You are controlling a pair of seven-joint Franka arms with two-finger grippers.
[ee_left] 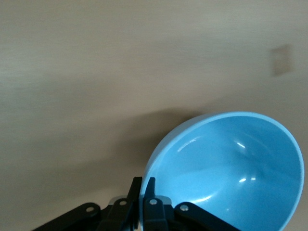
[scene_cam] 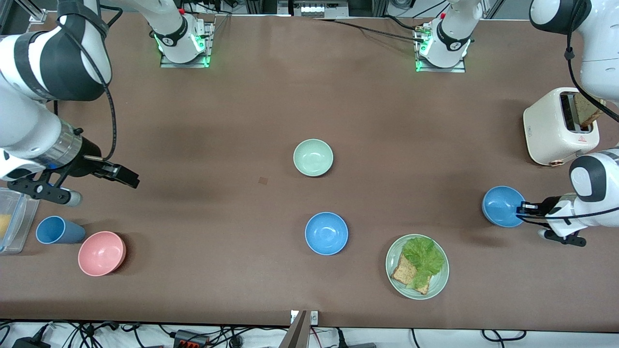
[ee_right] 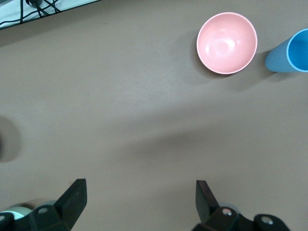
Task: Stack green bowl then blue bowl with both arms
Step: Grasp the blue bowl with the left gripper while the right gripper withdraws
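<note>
The green bowl [scene_cam: 313, 157] sits upright at the table's middle. One blue bowl [scene_cam: 326, 233] sits nearer the front camera than it. My left gripper [scene_cam: 520, 209] is shut on the rim of the other blue bowl [scene_cam: 502, 206] at the left arm's end of the table. In the left wrist view this bowl [ee_left: 231, 168] is tilted, its rim pinched between my left gripper's fingers [ee_left: 143, 182], with a shadow under it. My right gripper [scene_cam: 129, 178] hangs open and empty over bare table at the right arm's end; its fingers stand wide apart in the right wrist view [ee_right: 139, 187].
A pale green plate [scene_cam: 392, 251] with lettuce and toast lies near the front edge. A white toaster [scene_cam: 556, 126] stands by the left arm. A pink bowl [scene_cam: 101, 253], a blue cup [scene_cam: 57, 230] and a clear container [scene_cam: 12, 220] sit at the right arm's end.
</note>
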